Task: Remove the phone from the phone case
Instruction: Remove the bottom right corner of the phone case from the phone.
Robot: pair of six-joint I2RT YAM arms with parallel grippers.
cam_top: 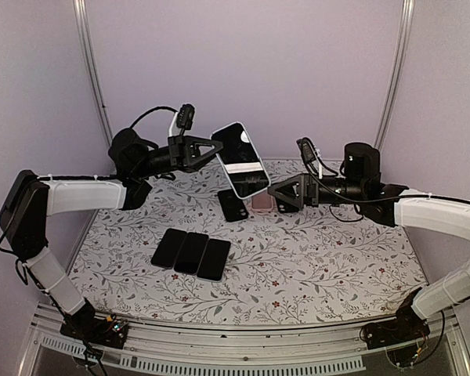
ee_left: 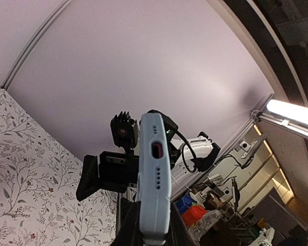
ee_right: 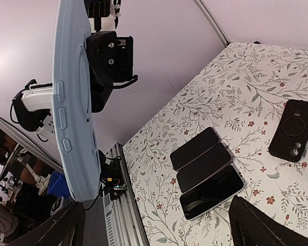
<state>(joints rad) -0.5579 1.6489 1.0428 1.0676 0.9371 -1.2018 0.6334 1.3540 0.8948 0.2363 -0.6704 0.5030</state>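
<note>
Cased phone (cam_top: 240,159) clamped in left gripper (cam_top: 215,150), right gripper (cam_top: 276,190) spread, perhaps touching

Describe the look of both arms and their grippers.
Both arms match: the left arm and right arm have smooth white shells over the long links and black joint housings. The left gripper and right gripper are black, tapering triangular frames. Thin black cables loop above each wrist.
</note>
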